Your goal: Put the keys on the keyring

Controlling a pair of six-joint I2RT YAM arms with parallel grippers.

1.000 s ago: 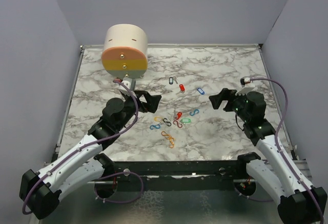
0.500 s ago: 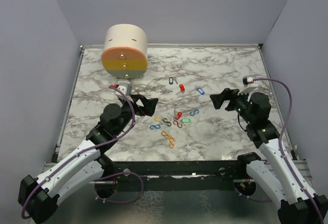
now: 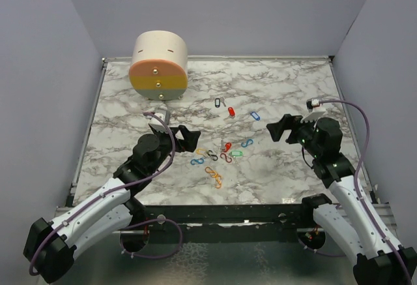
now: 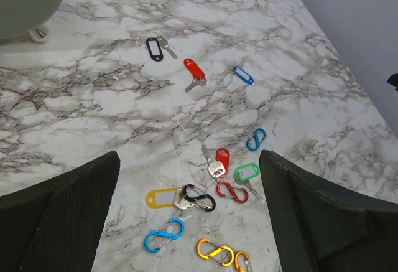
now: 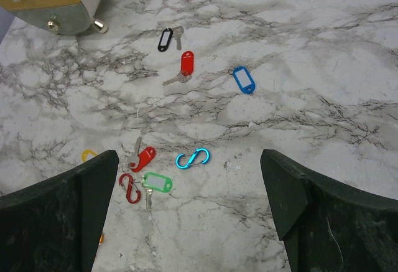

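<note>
Looking down, you see the marble table (image 3: 280,83) with the cream-and-orange cylinder (image 3: 159,65) at its far left. Your left gripper (image 3: 185,139) and right gripper (image 3: 275,131) hover, jaws spread wide, holding nothing. The keys (image 3: 220,154) lie scattered between them.

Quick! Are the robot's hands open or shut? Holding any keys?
Left gripper: open, jaws empty.
Right gripper: open, jaws empty.

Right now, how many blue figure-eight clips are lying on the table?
2. One blue clip lies just beyond the green tag; the other lies nearer the camera, just below the yellow tag. The overhead view shows no others.
</note>
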